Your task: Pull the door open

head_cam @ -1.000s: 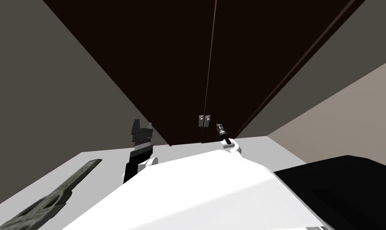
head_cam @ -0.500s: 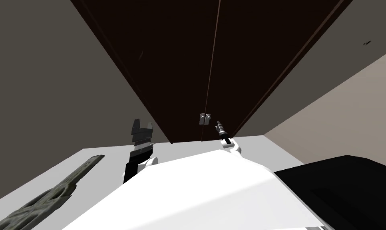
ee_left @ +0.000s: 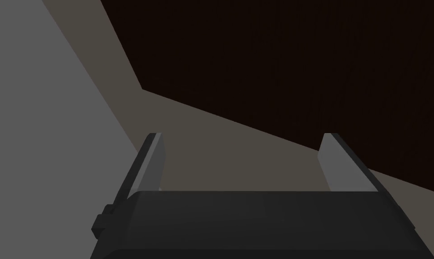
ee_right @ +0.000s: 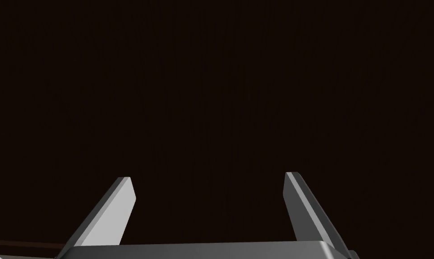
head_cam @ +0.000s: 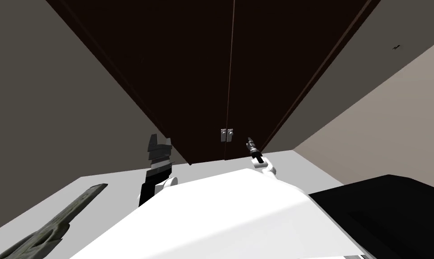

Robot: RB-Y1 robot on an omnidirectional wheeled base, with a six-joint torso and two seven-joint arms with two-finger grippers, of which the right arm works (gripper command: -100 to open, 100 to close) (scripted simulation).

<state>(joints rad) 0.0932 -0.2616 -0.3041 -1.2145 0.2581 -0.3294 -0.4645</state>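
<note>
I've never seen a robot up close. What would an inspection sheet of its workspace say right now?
Surface: light grey floor.
Job's things: dark brown double door, leaves meeting at a thin seam; two small silver handles side by side at it.
Clutter: long grey-green object lying on the floor, to the left.
End effectors: left end effector open, empty, near the wall beside the door; right end effector open, empty, facing the door, right of the handles.
Cables: nothing seen.
Surroundings: grey-brown walls; black area at right.
</note>
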